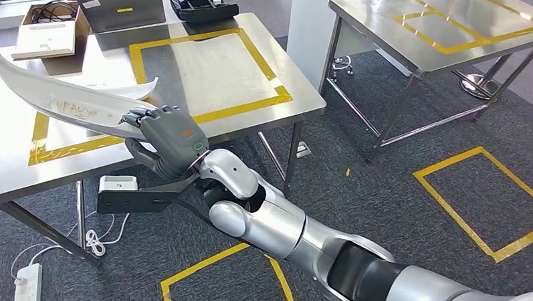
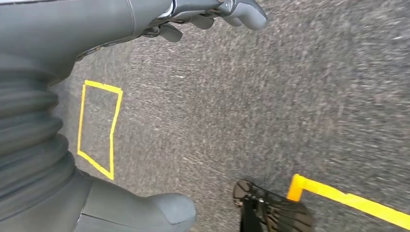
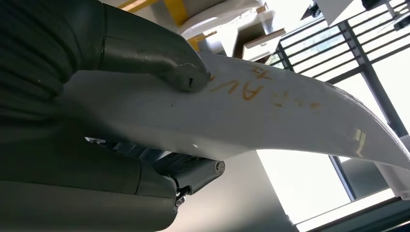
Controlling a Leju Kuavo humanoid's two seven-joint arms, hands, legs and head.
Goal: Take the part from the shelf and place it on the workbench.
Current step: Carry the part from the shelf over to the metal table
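Observation:
The part is a long curved white blade [image 1: 58,96] with orange writing on it. My right hand [image 1: 167,137] grips its near end and holds it above the steel workbench [image 1: 267,63], over the left side of the yellow taped rectangle [image 1: 186,67]. From the right wrist camera the blade [image 3: 270,116] runs away from the hand, with the thumb [image 3: 164,65] pressed on its upper face and the fingers [image 3: 193,171] underneath. My left hand [image 2: 212,12] hangs over the carpet, fingers open and holding nothing.
A cardboard box [image 1: 51,26], a grey panel [image 1: 118,8] and a black tray [image 1: 202,4] sit at the workbench's far edge. A second steel table [image 1: 449,30] stands to the right. A power strip [image 1: 28,283] and yellow floor tape [image 1: 483,198] lie on the carpet.

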